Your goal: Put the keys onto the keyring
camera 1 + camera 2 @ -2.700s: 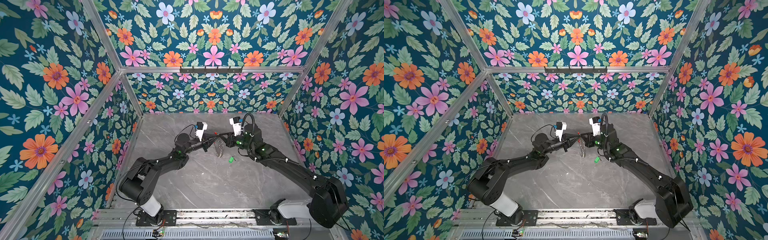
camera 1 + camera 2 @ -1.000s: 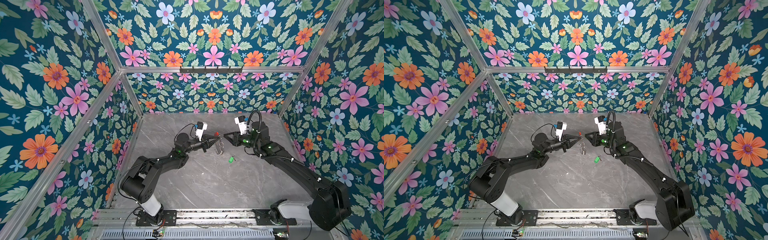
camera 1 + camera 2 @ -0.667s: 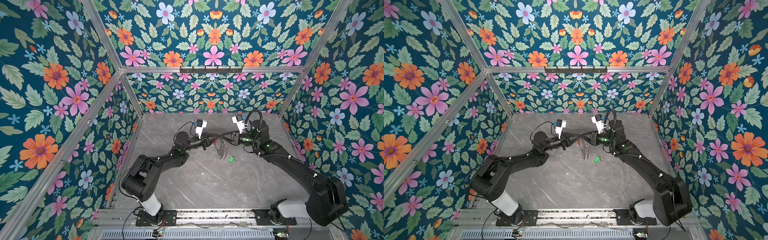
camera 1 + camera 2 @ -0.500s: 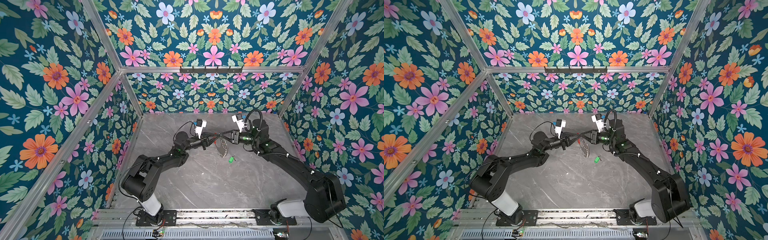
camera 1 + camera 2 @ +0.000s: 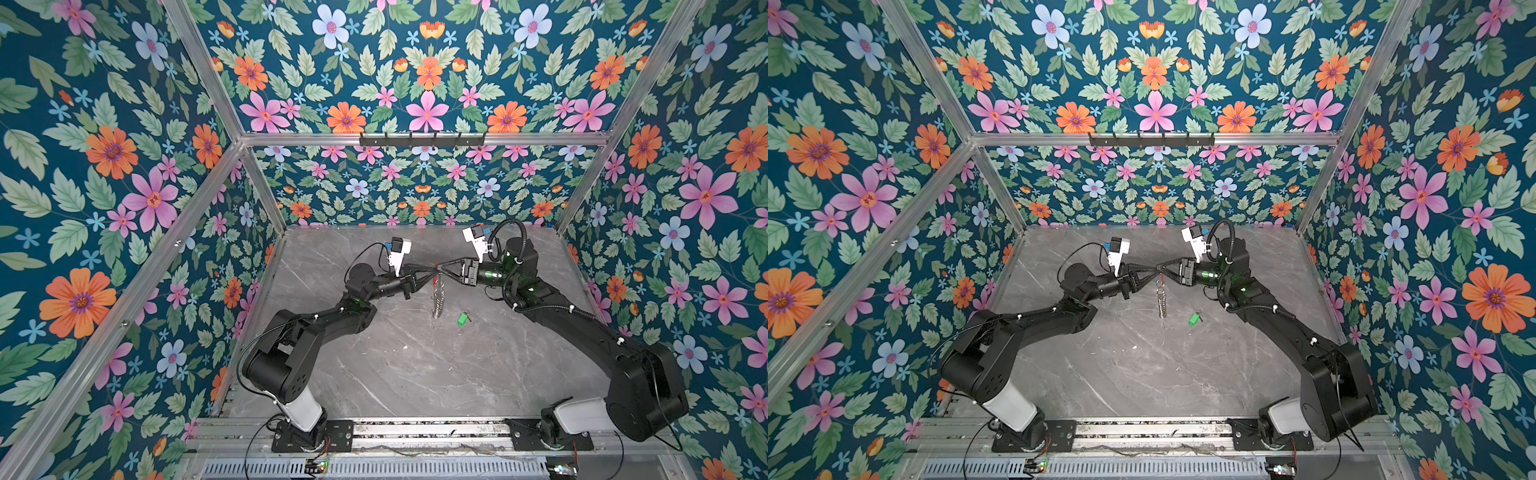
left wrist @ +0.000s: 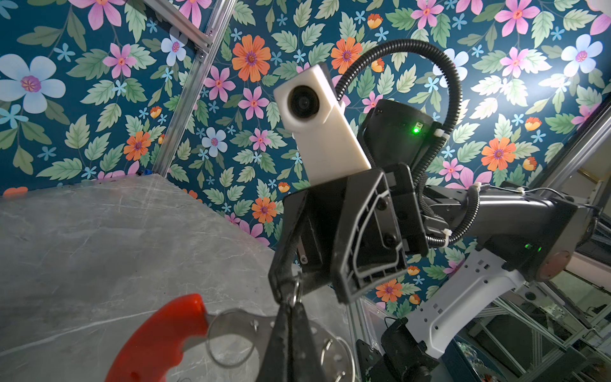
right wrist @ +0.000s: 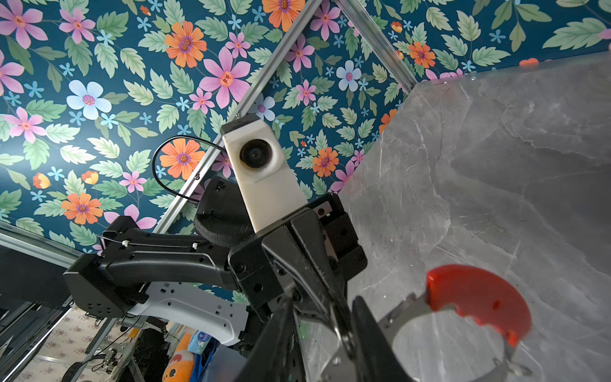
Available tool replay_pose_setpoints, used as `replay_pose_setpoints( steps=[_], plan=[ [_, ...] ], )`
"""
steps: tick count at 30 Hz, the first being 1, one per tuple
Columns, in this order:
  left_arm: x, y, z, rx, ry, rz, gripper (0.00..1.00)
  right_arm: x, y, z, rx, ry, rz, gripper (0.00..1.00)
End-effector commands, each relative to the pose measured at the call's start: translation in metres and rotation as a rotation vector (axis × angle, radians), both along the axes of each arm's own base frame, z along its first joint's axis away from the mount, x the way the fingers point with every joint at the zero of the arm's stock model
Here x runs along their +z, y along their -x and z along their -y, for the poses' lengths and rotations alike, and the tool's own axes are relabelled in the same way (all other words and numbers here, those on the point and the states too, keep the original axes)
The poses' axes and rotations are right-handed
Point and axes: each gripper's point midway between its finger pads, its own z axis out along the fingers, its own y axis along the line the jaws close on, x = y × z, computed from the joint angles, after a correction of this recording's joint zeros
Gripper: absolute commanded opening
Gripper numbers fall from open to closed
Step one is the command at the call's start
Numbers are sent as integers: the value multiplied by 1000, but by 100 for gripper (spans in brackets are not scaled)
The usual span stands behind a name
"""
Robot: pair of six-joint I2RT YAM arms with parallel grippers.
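Note:
The keyring (image 5: 437,297) hangs edge-on above the table in both top views. My left gripper (image 5: 430,275) is shut on its upper rim. In the left wrist view its grey plate (image 6: 241,327) and red arc (image 6: 155,337) show beside my shut fingers (image 6: 291,334). My right gripper (image 5: 444,271) meets it from the other side, open, its jaws on either side of the ring's rim and the left fingertips (image 7: 317,281). One right finger (image 6: 281,274) touches a small silver loop (image 6: 296,292). The green key (image 5: 462,319) lies on the table to the lower right of the ring.
The grey marble table (image 5: 415,374) is walled by floral panels on three sides, with aluminium posts (image 5: 266,195) at the corners. A black hook rail (image 5: 422,139) hangs on the back wall. The two arms' bases stand on the front rail (image 5: 415,428).
My right gripper has closed in on the ring's top, and its jaws now stand wider. The left gripper has kept its hold, and the ring has turned edge-on. The key has not moved.

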Motion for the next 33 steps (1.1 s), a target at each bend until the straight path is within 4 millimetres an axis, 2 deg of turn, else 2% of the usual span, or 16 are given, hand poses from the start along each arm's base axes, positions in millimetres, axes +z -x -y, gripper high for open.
replay_pose_setpoints(
  steps=[1,9,19,23,26,33],
  plan=[
    [5,0,-3,8,15,12,0,15,5,-1,38,-36,49,32],
    [5,-2,-5,10,20,9,0,13,5,-4,65,-52,30,28],
    [8,-2,-6,12,29,13,0,8,6,-5,73,-60,15,18],
    [8,-2,-6,12,33,15,0,9,8,-5,84,-71,13,11],
    [8,-3,-7,15,33,13,0,11,10,-6,93,-78,12,1],
    [6,-5,-6,16,35,10,0,17,16,-9,149,-115,11,0]
  ],
)
